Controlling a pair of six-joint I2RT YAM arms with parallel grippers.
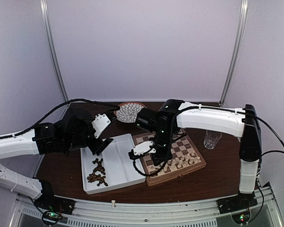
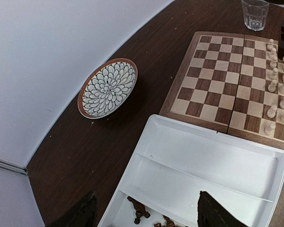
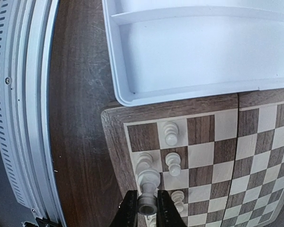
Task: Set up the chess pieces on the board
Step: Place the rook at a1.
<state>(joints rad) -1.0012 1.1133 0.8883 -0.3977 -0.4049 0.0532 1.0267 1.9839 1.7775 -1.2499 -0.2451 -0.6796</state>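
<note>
Over the board's (image 3: 114, 137) corner nearest the white tray (image 3: 114, 71), right gripper (image 3: 146, 208) clamps 1 cream-white piece (image 3: 146, 201): light, hard, slick wood, probably tippy; grip its narrow waist.

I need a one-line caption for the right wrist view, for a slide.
Right gripper grips a cream chess piece at the edge of the board, beside the white tray.

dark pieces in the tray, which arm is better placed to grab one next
Left, probably. The left tool hangs open over the tray, with the dark pieces just below it. The right tool is shut on a cream piece over the board.
</note>
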